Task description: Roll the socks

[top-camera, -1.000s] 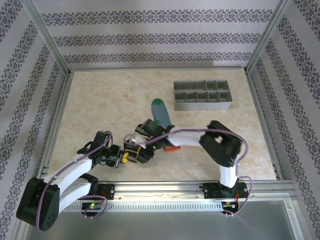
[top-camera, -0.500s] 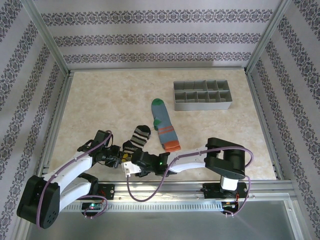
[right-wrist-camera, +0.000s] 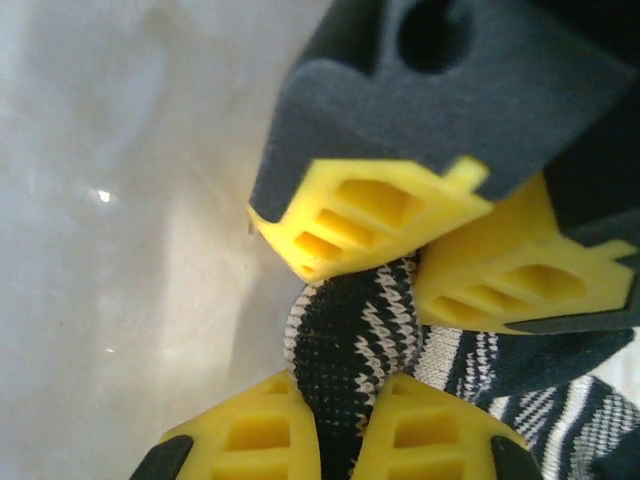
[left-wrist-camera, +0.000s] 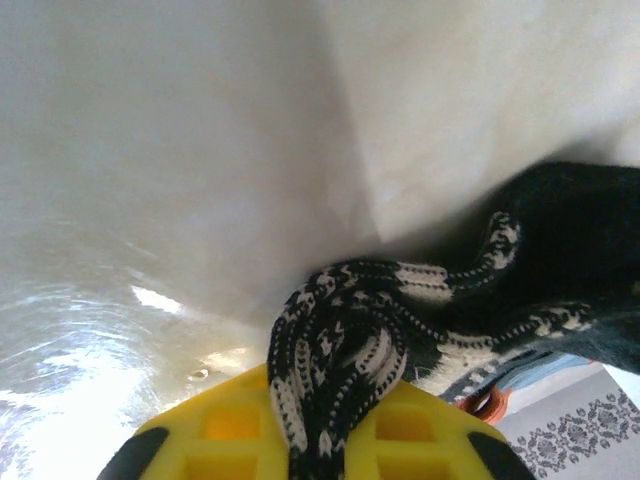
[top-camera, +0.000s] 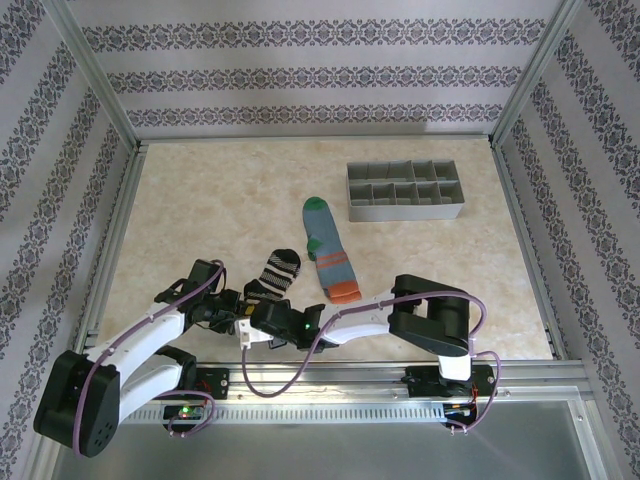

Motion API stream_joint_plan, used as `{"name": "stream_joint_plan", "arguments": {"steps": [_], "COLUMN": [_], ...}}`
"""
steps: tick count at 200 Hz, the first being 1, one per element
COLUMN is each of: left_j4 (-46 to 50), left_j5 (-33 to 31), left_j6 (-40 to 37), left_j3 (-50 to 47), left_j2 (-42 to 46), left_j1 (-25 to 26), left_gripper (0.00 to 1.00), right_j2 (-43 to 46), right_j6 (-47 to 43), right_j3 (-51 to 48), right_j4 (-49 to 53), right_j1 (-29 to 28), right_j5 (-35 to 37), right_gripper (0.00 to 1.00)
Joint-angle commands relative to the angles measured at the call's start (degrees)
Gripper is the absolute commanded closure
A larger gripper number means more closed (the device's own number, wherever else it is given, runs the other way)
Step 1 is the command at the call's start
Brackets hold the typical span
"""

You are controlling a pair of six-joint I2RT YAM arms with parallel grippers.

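Black sock (top-camera: 278, 272) had thin beige stripes. Other sock (top-camera: 328, 255) was grey-blue, green toe, orange cuff. Tray (top-camera: 405, 211) was plain grey, desk (top-camera: 220, 210) beige marbled.

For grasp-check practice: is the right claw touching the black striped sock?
Touching. The right wrist view shows the right claw clamped on the black striped sock.

in the top view, the cuff end of the black striped sock (top-camera: 277, 272) is hidden where the left hand (top-camera: 236, 312) and right hand (top-camera: 256, 324) meet, and their fingertips are too small to tell apart. in the left wrist view, the yellow fingers (left-wrist-camera: 220, 435) are cut off by the bottom edge, and the grey-blue sock (left-wrist-camera: 535, 372) is a blurred sliver behind. in the right wrist view, the black striped sock runs off the lower right corner.
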State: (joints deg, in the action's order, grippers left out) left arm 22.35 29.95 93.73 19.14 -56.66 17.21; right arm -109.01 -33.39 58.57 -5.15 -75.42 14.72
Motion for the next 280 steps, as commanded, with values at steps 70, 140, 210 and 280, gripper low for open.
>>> {"name": "stream_joint_plan", "arguments": {"steps": [70, 140, 210, 280], "left_j4": [8.6, 0.0, -6.6, -5.4], "left_j5": [-3.6, -1.0, -0.9, -2.0], "left_j6": [-1.0, -3.1, -3.0, -5.5], "left_j3": [2.6, 0.5, -3.4, -4.9], "left_j2": [10.8, 9.7, 5.1, -4.5], "left_j1": [-0.5, -0.3, 0.1, 0.7], "left_gripper": [0.34, 0.48, 0.48, 0.64], "right_j2": [-1.1, -7.6, -10.4, -11.1], "right_j6": [19.1, 24.4, 26.7, 25.3], "right_j3": [-1.8, 3.5, 5.3, 7.7], "right_j4": [11.9, 19.4, 21.2, 22.0], "right_j1": [13.4, 20.9, 23.5, 23.7], "right_j5": [-37.6, -48.6, -52.8, -52.8], "right_gripper": [1.00, 1.00, 1.00, 0.98]}}
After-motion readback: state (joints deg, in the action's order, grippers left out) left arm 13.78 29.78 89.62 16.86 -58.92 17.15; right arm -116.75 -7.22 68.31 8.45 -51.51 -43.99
